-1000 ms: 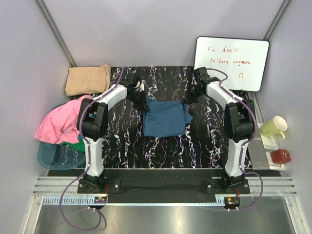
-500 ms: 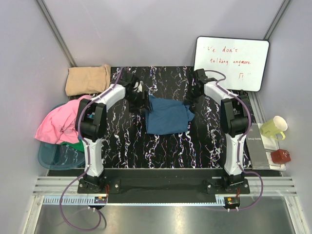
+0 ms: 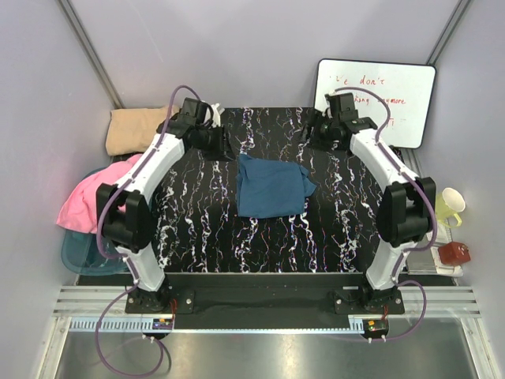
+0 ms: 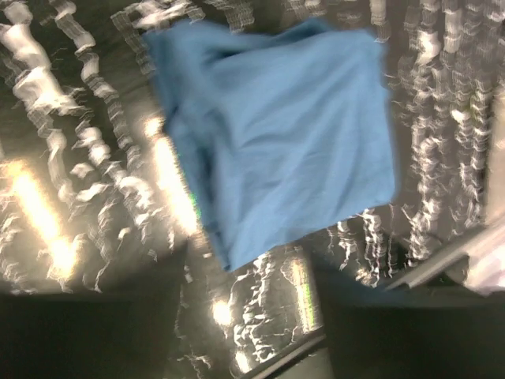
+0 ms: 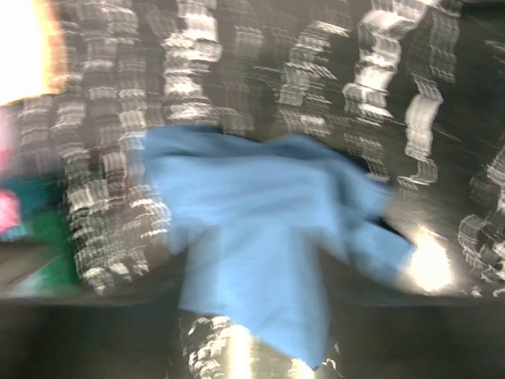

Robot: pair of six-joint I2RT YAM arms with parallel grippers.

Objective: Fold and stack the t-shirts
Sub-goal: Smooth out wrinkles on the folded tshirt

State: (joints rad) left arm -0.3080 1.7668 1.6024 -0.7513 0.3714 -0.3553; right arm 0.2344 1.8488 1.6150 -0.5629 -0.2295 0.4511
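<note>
A dark blue t-shirt (image 3: 272, 187) lies folded in a rough square at the middle of the black marbled table (image 3: 197, 229); it also shows in the left wrist view (image 4: 284, 134) and the right wrist view (image 5: 252, 229). A tan t-shirt (image 3: 142, 129) sits folded at the far left corner. A pink t-shirt (image 3: 88, 199) lies crumpled in a basket at the left table edge. My left gripper (image 3: 215, 136) (image 4: 252, 316) hovers beyond the blue shirt's far left corner, open and holding nothing. My right gripper (image 3: 319, 136) (image 5: 256, 316) hovers beyond its far right corner, open and holding nothing.
A teal basket (image 3: 83, 251) stands on the table's left side under the pink shirt. A whiteboard (image 3: 375, 103) leans at the back right. A pale green mug (image 3: 443, 207) and a small red object (image 3: 454, 253) sit along the right edge.
Both grippers were shut on the blue shirt's far corners. They have let go, opened and lifted away toward the back. The shirt now lies flat on the table.
</note>
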